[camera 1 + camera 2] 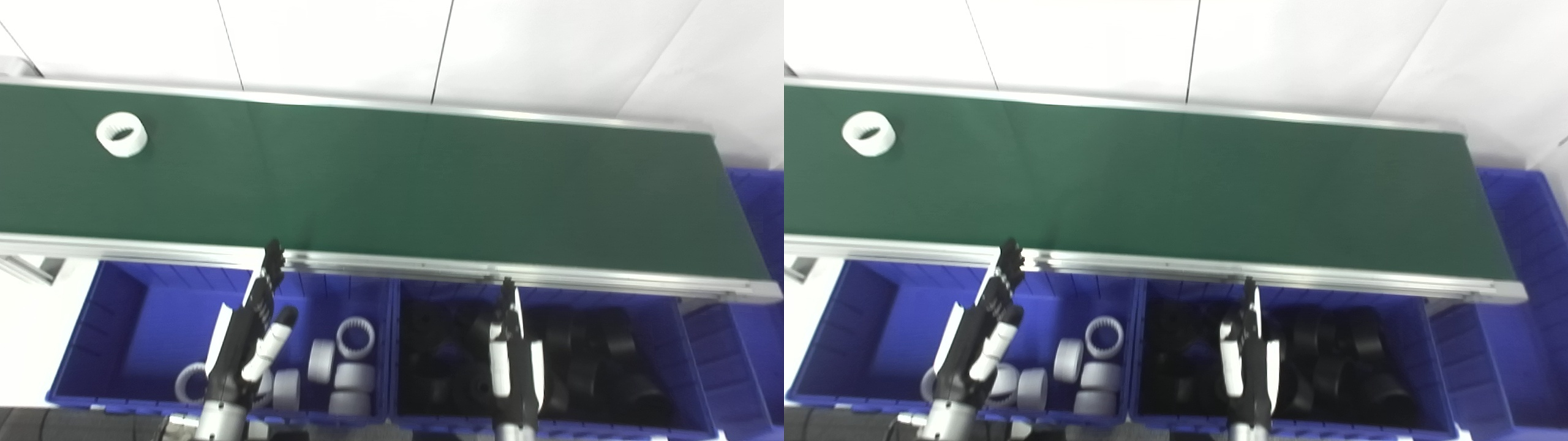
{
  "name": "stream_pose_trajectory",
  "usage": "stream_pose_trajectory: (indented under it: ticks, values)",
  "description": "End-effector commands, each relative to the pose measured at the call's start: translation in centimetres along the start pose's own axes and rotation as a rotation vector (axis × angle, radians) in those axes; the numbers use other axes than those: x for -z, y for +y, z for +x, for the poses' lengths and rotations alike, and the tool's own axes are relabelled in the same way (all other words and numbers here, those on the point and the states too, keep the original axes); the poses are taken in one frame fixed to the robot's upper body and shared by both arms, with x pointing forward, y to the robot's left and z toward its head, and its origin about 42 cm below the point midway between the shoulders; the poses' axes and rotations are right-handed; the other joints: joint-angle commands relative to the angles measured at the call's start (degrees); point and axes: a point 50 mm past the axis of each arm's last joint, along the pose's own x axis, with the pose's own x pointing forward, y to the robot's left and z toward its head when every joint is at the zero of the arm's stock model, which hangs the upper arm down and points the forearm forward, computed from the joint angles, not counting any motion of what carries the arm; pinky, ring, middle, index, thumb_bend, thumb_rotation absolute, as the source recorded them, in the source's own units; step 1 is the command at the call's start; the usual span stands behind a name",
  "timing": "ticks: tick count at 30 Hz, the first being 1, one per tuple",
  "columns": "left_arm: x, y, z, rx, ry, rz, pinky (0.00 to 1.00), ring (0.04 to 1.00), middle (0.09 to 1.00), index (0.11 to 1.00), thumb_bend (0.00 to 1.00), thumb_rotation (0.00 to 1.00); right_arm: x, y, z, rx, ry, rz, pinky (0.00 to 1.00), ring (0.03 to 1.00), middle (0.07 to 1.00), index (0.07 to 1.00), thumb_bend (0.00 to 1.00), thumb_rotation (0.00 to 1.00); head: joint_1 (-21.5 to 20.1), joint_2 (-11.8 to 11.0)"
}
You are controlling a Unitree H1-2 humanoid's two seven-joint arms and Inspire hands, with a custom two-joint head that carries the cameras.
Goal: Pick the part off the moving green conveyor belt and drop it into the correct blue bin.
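While both arms rise from the bottom edge, the left hand (248, 331) stands over the left blue bin (116, 306), fingers extended toward the belt's near rail and spread apart, holding nothing. White ring parts (343, 367) lie in that bin just right of it. The right hand (511, 355) stands edge-on over the right blue bin (692, 367), which holds black parts (612, 361); its fingers appear straight and empty, though the edge-on view is poor. Beyond, on the green conveyor belt (429, 177), the white ring part (122, 134) lies flat at the far left, bore axis upward.
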Motion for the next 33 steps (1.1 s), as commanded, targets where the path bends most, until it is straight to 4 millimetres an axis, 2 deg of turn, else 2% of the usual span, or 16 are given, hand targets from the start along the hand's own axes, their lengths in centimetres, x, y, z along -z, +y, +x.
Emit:
stream_pose_trajectory:
  ticks: [1,2,4,8,9,10,11,14,17,19,25,31,33]
  values:
    - [-0.4,-0.3,0.2,-0.005,-0.05,0.002,1.0,1.0,1.0,1.0,0.69,0.79,-0.5,-0.1,0.0,-0.007,-0.061,0.018,0.97,0.996,1.0,1.0,0.72,1.0,0.89,-1.01]
    - [-0.3,-0.3,0.2,-0.006,-0.048,0.003,1.0,1.0,1.0,1.0,0.7,0.79,-0.4,-0.2,0.1,-0.008,-0.061,0.019,0.97,0.996,1.0,1.0,0.72,1.0,0.89,-1.01]
    - [0.0,-0.6,0.1,-0.001,-0.034,0.021,1.0,1.0,1.0,1.0,0.7,0.81,-0.1,-0.5,0.1,-0.01,-0.057,0.018,0.96,0.993,1.0,1.0,0.71,1.0,2.66,-3.04]
    - [0.4,-1.1,0.2,0.005,-0.028,0.015,1.0,1.0,1.0,1.0,0.67,0.81,0.5,-1.0,0.3,-0.012,-0.041,0.023,0.97,0.993,1.0,1.0,0.71,1.0,4.68,-5.36]
    - [0.5,-1.2,0.2,0.004,-0.031,0.02,1.0,1.0,1.0,1.0,0.67,0.8,0.6,-1.1,0.4,-0.012,-0.038,0.025,0.97,0.995,1.0,1.0,0.71,1.0,4.68,-5.36]
    - [0.7,-1.4,0.3,0.003,-0.031,0.024,0.95,0.996,1.0,1.0,0.67,0.81,0.7,-1.3,0.5,-0.012,-0.033,0.026,0.97,0.993,1.0,1.0,0.71,1.0,5.5,-6.28]
    - [0.8,-1.5,0.3,0.003,-0.031,0.023,0.9,0.987,1.0,1.0,0.67,0.81,0.8,-1.4,0.5,-0.015,-0.03,0.032,0.98,0.995,1.0,1.0,0.7,1.0,5.5,-6.28]
    - [1.1,-1.8,0.4,0.003,-0.025,-0.003,0.88,0.98,1.0,1.0,0.66,0.8,1.0,-1.7,0.6,-0.017,-0.024,0.029,0.97,0.992,1.0,1.0,0.69,1.0,6.81,-7.41]
    - [1.2,-2.1,0.4,-0.003,-0.021,-0.009,0.89,0.977,1.0,1.0,0.68,0.79,1.2,-2.0,0.8,-0.018,-0.022,0.024,0.96,0.988,1.0,1.0,0.68,1.0,7.6,-7.87]
    - [1.3,-2.4,0.6,-0.009,-0.018,0.005,0.84,0.954,1.0,1.0,0.66,0.81,1.3,-2.2,0.9,-0.017,-0.019,0.021,0.96,0.987,1.0,1.0,0.7,1.0,9.03,-8.73]
    - [1.6,-3.5,0.8,-0.012,-0.008,0.004,0.77,0.911,0.979,1.0,0.68,0.8,1.9,-3.2,1.1,-0.012,0.001,0.032,0.96,0.993,1.0,1.0,0.73,1.0,13.04,-10.5]
    - [2.0,-4.6,1.5,0.031,-0.008,-0.018,0.86,0.944,0.996,1.0,0.65,0.76,2.0,-4.5,1.5,-0.013,0.008,0.061,1.0,1.0,1.0,1.0,0.75,1.0,18.98,-10.07]
    - [1.8,-5.1,1.6,0.028,-0.017,-0.015,0.88,0.943,0.991,0.989,0.67,0.74,2.0,-5.0,1.6,-0.018,0.005,0.072,1.0,1.0,1.0,1.0,0.78,1.0,20.75,-9.69]
